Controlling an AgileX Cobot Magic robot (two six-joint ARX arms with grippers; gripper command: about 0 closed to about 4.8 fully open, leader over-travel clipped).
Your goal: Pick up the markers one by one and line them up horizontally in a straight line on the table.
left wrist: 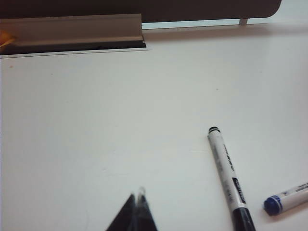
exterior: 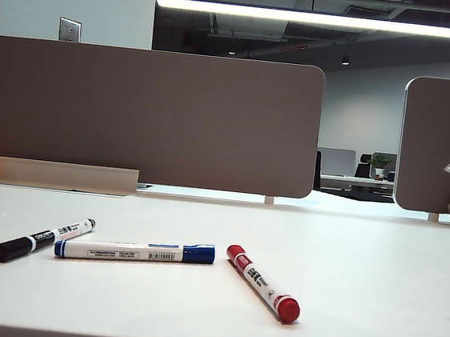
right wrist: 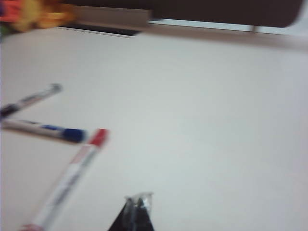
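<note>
So far none of the three markers is lined up: on the table [exterior: 360, 263] the black marker [exterior: 40, 240] lies at the near left, tilted so its capped end points nearer and leftward; the blue marker [exterior: 134, 251] lies almost level just right of it, their ends close but apart; and the red marker [exterior: 263, 283] sits further right, slanting sharply from far-left to near-right, well off the line of the other two. The left gripper [left wrist: 140, 199] shows only in its wrist view, its fingertips pressed together on nothing, held over bare table with the black marker [left wrist: 229, 175] and the blue-tipped end of the blue marker [left wrist: 283, 200] off to its right. The right gripper [right wrist: 138, 202] is likewise closed and empty, and in its blurred wrist view the red marker [right wrist: 71, 178] runs away to its left, with the blue marker [right wrist: 45, 130] and black marker [right wrist: 29, 100] beyond. Judging from this, the red marker is the right arm's nearest piece, and its long axis needs the largest turn to match the blue one; the jaws must first part and straddle the barrel crosswise.
</note>
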